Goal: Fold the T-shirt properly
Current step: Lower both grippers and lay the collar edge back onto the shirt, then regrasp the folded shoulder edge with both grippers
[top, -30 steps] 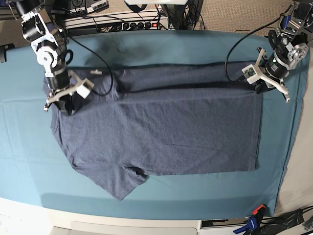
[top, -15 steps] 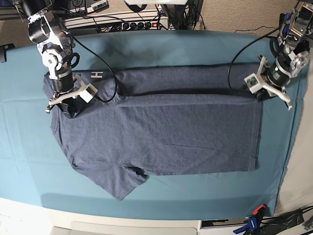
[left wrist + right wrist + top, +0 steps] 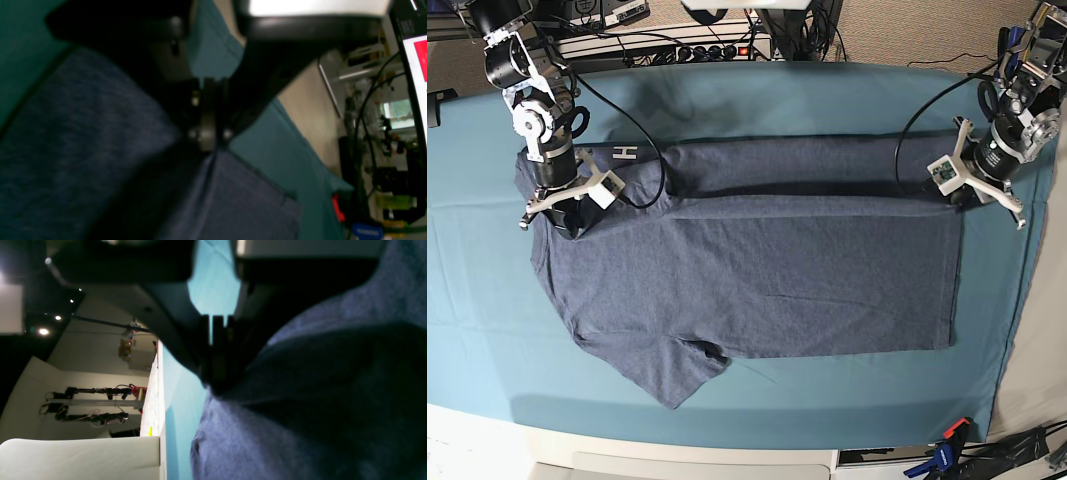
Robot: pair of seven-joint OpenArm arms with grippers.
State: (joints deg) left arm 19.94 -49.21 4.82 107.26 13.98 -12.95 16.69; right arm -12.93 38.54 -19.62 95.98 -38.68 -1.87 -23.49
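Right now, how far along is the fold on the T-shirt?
Early stage. Done: the far long edge of the T-shirt is folded over as a band across the top. In hand: both hands sit at the band's ends, the right hand at the collar end, the left hand at the hem end. Left: the near sleeve sticks out unfolded, and the near side and crosswise folds remain.

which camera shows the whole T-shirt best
The base view: the T-shirt lies spread across the teal cloth, far edge folded over. Both wrist views show only blurred patches of fabric at the end effectors.
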